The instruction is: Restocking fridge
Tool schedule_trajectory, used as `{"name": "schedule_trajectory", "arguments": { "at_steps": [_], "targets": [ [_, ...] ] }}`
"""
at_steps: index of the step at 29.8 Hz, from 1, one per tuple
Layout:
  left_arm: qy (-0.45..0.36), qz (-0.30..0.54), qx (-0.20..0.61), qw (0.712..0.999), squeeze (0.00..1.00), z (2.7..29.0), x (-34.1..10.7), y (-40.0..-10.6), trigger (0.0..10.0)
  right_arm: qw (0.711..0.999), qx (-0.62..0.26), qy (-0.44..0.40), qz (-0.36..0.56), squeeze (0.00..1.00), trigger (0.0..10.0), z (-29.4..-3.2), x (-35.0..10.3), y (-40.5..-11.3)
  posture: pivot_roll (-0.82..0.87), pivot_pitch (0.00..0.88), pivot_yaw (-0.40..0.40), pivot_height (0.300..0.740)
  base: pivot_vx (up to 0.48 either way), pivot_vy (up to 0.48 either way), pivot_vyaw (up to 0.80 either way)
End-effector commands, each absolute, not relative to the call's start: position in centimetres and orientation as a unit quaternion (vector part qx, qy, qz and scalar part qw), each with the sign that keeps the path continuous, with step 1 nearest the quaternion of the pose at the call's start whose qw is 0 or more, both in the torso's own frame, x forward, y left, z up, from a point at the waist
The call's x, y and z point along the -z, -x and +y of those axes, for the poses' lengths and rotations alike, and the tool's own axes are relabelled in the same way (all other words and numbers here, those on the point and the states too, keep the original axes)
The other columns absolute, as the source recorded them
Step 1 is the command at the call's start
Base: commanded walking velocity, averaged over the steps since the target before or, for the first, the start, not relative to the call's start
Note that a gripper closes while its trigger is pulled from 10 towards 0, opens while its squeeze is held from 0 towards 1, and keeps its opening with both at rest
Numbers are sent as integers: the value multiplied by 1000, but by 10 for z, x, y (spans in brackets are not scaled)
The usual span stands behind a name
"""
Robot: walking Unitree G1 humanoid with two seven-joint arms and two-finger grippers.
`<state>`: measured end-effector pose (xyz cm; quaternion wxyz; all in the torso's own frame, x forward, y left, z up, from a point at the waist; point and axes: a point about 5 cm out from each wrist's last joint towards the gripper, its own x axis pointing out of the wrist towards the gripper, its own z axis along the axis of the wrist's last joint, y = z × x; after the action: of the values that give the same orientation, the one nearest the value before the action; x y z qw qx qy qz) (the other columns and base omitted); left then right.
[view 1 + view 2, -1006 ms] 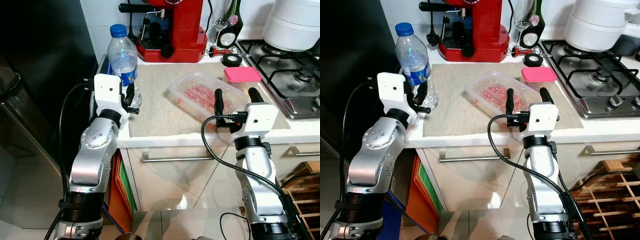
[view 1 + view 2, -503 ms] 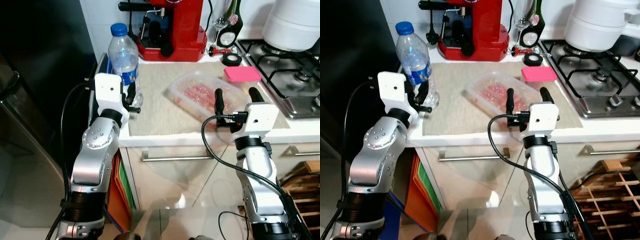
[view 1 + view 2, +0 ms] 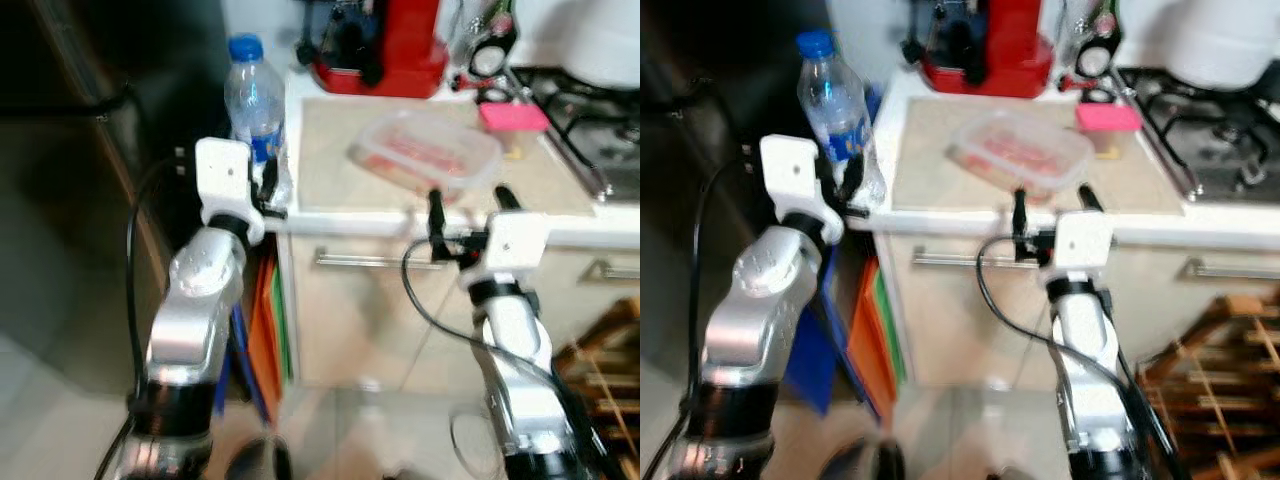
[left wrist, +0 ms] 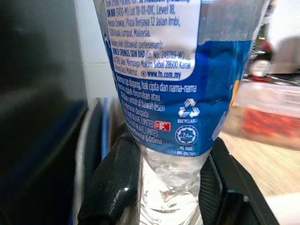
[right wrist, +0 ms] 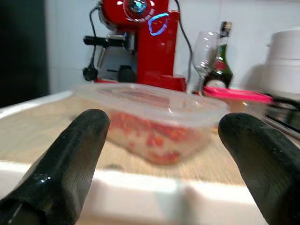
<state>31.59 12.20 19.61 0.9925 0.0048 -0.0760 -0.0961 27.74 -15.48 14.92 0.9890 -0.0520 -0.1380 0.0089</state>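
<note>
In the left eye view, blurred throughout, the left hand (image 3: 268, 192) is gripping a water bottle (image 3: 254, 105) low on its body, the blue-capped bottle standing upright between its fingers at the corner of the desk (image 3: 352, 212), with a dark fridge (image 3: 90, 120) just beside that arm. The right hand (image 3: 466, 208) is hanging in front of the desk edge with its two fingers spread wide and nothing between them; a clear lidded food container (image 3: 425, 155) with red contents is sitting on the desk just beyond those fingertips, apart from them. In the right eye view the same layout is showing: beyond the food container a pink-lidded box (image 3: 1108, 116) is resting, and farther back a red coffee machine (image 3: 990, 45) is standing. In the left wrist view the black fingers (image 4: 110, 187) are pressing against both sides of the bottle's clear lower part, under its blue and white label, with the container of red food lying on the desk past the bottle. In the right wrist view the two fingers (image 5: 63, 157) are standing wide apart, and the food container is sitting on the desk straight ahead between them, not touching either, with a wine glass (image 5: 206, 51) and a dark glass bottle (image 5: 222, 61) standing behind it.
</note>
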Motion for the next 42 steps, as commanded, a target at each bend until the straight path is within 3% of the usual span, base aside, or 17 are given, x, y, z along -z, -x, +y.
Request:
{"name": "schedule_trajectory", "arguments": {
  "at_steps": [1, 42],
  "targets": [
    [-8, -80, 96, 992, 0, 122, -199, -316, 10000, 989, -11, 48, -138, 0, 10000, -153, -151, -278, -49, 27, 25, 740, -270, 0, 0],
    [6, -77, 105, 991, 0, 117, -194, -315, 10000, 990, -15, 49, -134, 0, 10000, -153, -149, -280, -52, 27, 14, 740, -230, 0, 0]
  ]
}}
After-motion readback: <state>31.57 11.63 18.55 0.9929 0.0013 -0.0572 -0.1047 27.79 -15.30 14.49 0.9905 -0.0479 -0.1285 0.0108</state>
